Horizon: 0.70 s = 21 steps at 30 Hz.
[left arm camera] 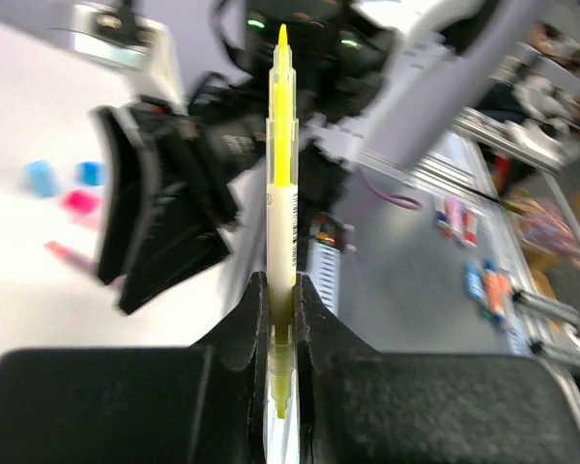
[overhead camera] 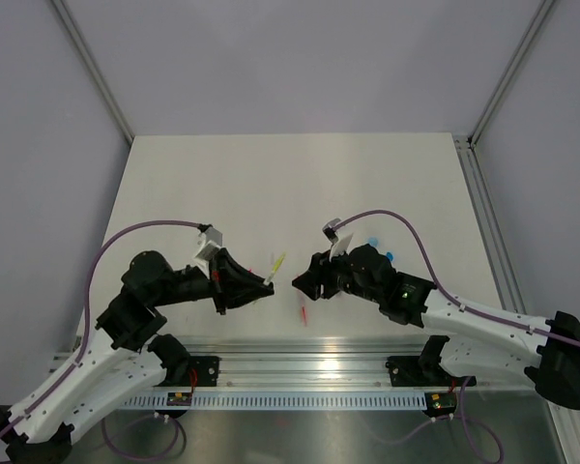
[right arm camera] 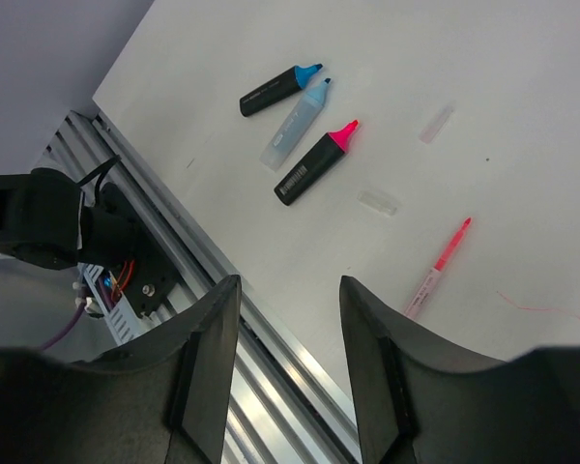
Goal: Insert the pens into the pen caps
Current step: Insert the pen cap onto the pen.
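Left gripper (left arm camera: 282, 282) is clamped on the thin yellow pen (left arm camera: 281, 193), tip sticking straight out past my fingers (left arm camera: 244, 333). Right gripper (right arm camera: 290, 290) is partly open around nothing, over the table (right arm camera: 522, 77) where three stubby markers (right arm camera: 297, 124) and a thin pink pen (right arm camera: 437, 269) lie.

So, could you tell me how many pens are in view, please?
5. On the table: a blue-tipped marker, a pale-blue marker, a pink-tipped marker close together, and a thin pink pen apart. The left end effector grips a yellow pen. Others may be hidden.
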{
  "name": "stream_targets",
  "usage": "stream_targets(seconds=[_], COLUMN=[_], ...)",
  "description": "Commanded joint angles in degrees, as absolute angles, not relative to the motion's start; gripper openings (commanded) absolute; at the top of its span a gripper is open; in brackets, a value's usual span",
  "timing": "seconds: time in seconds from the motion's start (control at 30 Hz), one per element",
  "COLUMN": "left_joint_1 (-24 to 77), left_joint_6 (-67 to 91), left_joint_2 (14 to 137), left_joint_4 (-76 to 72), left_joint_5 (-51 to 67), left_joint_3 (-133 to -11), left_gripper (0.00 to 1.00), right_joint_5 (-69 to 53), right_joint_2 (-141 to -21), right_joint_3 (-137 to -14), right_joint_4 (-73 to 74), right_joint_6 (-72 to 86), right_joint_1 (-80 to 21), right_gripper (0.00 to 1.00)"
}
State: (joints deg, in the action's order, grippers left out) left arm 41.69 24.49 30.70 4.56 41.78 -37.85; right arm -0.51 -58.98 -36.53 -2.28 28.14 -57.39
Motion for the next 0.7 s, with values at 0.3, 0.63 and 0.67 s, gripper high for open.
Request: stream_targets(seconds=[0.3,0.63,0.67], left_joint_1=[42.0,41.9,41.9], left_joint_6=[16.5,14.1,14.1], left_joint_2=[22.4,20.4,19.6], left_joint_4=[20.8,24.1,24.2], left_joint_5=[3.0,-4.6,-5.4], left_joint_3=[-42.4,-43.2,-43.2], left_gripper=[0.0,0.0,0.0], right_joint_5=[1.4,1.5,1.9], right_joint_2=[-70.0,-78.3,-79.0], right_joint_3=[-43.2,-49.0,-49.7], right_joint_4=[0.9,8.8,9.1], right_joint_6=[31.5,37.1,37.4], right_joint_1=[-57.5,-57.5,-57.5], right_gripper=[0.42,0.33,0.32])
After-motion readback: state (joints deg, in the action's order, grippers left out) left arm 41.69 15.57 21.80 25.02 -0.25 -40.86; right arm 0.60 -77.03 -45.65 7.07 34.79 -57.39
